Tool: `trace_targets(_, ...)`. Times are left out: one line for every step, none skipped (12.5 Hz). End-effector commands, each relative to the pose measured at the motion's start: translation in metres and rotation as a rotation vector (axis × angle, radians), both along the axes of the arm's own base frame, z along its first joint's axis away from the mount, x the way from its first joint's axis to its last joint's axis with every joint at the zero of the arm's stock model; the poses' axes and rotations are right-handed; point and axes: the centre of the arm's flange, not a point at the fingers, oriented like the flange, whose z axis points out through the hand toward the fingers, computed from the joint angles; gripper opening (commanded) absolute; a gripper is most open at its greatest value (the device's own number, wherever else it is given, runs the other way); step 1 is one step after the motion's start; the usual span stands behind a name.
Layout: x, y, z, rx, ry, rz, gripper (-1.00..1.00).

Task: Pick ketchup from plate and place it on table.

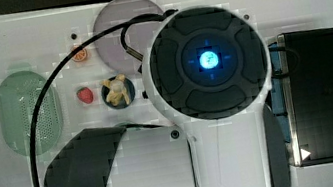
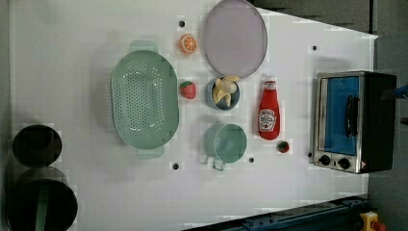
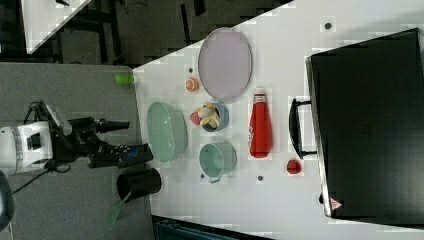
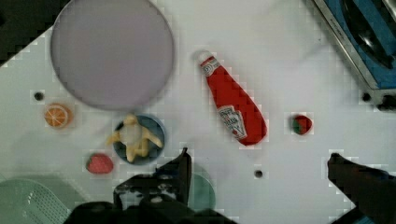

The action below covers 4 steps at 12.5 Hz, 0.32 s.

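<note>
The ketchup (image 2: 269, 113) is a slim red bottle with a white cap, lying flat on the white table (image 2: 72, 48). It rests just beside the greyish-lilac plate (image 2: 235, 38), not on it, with the cap end toward the plate. The plate (image 4: 112, 51) is bare. In the wrist view my gripper (image 4: 259, 158) is open and holds nothing. Its two dark fingers sit well above the table, and the ketchup (image 4: 233, 109) lies ahead of them. In the right view the arm (image 3: 30, 150) hovers high at the right view's left, away from the ketchup (image 3: 260, 127).
A pale-green perforated basket (image 2: 144, 98), a teal bowl of banana (image 2: 224, 93) and a green cup (image 2: 226, 143) stand near the bottle. Strawberries (image 2: 187, 89) (image 2: 283, 146) and an orange slice (image 2: 188, 44) lie loose. A toaster oven (image 2: 353, 120) bounds one side; black containers (image 2: 36, 144) stand at the other.
</note>
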Motion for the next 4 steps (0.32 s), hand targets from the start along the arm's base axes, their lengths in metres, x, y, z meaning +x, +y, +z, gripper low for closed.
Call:
trace_targets(-0.0081,-0.0065,-0.0079,0.009,0.071,-0.056,1.0)
trace_targets(-0.0071,-0.0066,-0.0084,0.009,0.068,-0.056,1.0)
trace_targets(-0.007,-0.0066,-0.0092,0.009,0.069,-0.056,1.0)
trace_targets(-0.0071,-0.0065,-0.01,0.009,0.071,-0.056,1.0)
